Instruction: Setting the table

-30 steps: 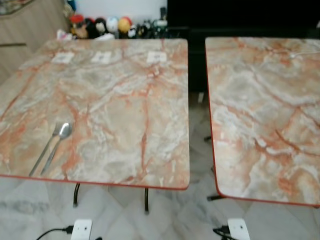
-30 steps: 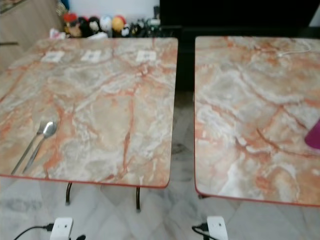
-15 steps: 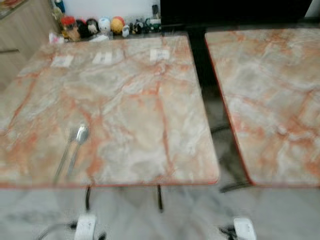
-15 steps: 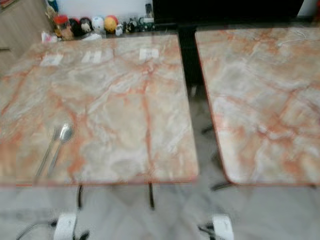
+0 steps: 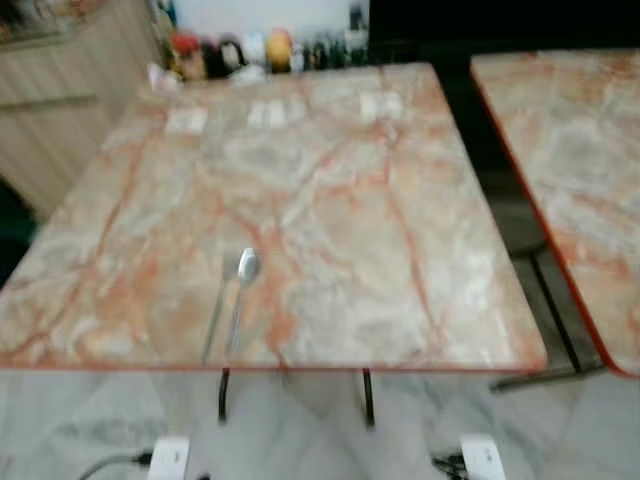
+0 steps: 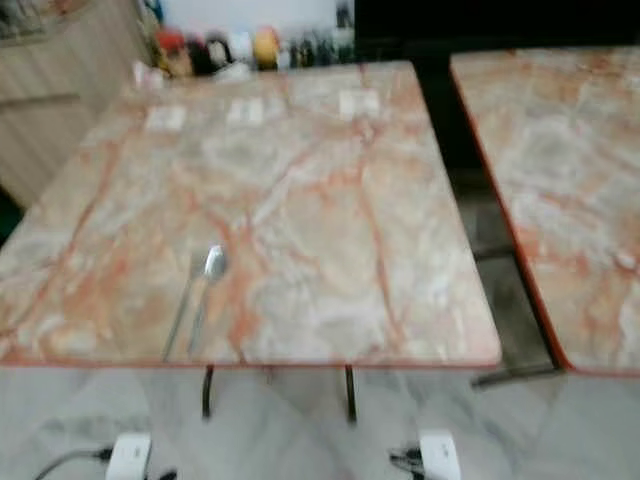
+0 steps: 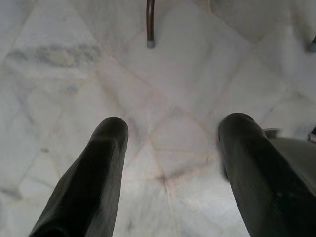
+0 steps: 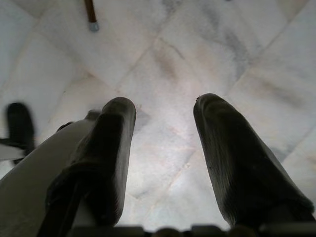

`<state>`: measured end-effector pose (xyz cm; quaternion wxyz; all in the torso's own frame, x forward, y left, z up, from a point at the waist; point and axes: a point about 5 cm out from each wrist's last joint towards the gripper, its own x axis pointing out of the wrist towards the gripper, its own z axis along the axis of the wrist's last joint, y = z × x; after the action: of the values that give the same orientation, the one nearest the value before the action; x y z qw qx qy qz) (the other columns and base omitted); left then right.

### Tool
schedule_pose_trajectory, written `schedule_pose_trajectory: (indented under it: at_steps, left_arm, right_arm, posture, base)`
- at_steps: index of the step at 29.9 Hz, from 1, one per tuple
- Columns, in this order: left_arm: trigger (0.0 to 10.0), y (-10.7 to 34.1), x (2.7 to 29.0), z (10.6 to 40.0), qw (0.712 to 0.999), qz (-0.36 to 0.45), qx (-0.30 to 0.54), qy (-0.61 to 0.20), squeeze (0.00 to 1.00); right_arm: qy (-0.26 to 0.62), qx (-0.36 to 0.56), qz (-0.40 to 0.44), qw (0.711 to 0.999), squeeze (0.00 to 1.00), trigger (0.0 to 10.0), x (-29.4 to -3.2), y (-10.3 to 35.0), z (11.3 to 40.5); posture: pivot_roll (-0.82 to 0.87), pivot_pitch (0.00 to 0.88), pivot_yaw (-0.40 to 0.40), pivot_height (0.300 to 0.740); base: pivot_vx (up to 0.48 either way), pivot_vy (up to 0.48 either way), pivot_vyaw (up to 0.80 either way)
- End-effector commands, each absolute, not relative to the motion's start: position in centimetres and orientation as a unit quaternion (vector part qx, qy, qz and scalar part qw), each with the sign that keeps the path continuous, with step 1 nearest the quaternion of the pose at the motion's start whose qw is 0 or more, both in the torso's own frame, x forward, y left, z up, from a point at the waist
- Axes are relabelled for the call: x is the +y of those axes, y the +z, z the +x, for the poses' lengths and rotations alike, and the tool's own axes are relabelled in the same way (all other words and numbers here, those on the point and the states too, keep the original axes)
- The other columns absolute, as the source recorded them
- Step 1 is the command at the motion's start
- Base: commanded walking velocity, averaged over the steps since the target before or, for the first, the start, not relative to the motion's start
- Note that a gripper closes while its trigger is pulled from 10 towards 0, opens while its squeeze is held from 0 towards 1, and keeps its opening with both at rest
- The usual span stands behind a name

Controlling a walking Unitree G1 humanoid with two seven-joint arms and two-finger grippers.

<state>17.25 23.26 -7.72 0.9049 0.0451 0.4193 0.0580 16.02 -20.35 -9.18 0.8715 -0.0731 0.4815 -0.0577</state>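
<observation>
Counter (image 5: 330,200): marble-patterned top with a red edge, on thin dark legs over a pale tiled floor (image 7: 163,108). A second counter (image 5: 580,170) of the same pattern stands beside it on the robot's right, apart, with a dark gap between them.

Cutlery: one spoon (image 5: 241,290) near the front edge, left of centre, bowl pointing away from the robot. A second slim utensil (image 5: 214,318) lies just beside it on the left; blur hides what kind it is, possibly a fork.

Far edge: three small white cards (image 5: 270,112) in a row. Behind the counter, a cluster of small colourful figures (image 5: 230,52), blurred.

Left hand (image 7: 170,133): released, fingers spread, nothing between them, hanging low over the floor near a counter leg (image 7: 149,24).

Right hand (image 8: 163,118): likewise released and empty, hanging over the floor.

Risks, as judged:
- Cutlery sits close to the front edge; an arm rising from below could catch the rim or sweep the pieces off.
- The two utensils lie nearly touching, flat on a hard top; long fingers may pinch both or skid off.
- Views are blurred, so a reach made now may land off target.
- Cables and white cameras on the robot's own wrists could snag the rim.
</observation>
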Motion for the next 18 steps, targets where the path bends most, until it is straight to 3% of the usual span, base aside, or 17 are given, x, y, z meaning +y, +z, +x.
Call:
schedule_pose_trajectory:
  at_steps: [1,7,14,18]
  left_arm:
    - [10.0,-8.0,23.8,16.3,0.899,0.049,0.43,0.064,0.0]
    - [10.0,-7.8,24.0,16.6,0.903,0.053,0.422,0.065,0.0]
    - [10.0,-6.5,24.4,18.2,0.928,0.06,0.362,0.059,0.0]
    - [10.0,-6.2,25.4,17.4,0.937,0.067,0.336,0.065,0.0]
  right_arm:
    - [-0.05,0.486,-0.069,0.87,0.0,10.0,-19.7,-9.4,15.8]
    - [-0.05,0.486,-0.071,0.87,0.0,10.0,-19.7,-9.4,15.9]
    - [-0.05,0.485,-0.071,0.87,0.0,10.0,-19.6,-9.3,15.9]
    - [-0.049,0.485,-0.073,0.87,0.0,10.0,-19.6,-9.4,15.9]
  posture:
    - [-0.07,0.099,0.056,0.74]
    - [-0.07,0.111,0.055,0.74]
    - [-0.07,0.118,0.057,0.74]
    - [-0.07,0.121,0.061,0.74]
  base:
    - [0.0,0.0,0.0]
    - [0.0,0.0,0.0]
    - [0.0,0.0,0.0]
    - [0.0,0.0,0.0]
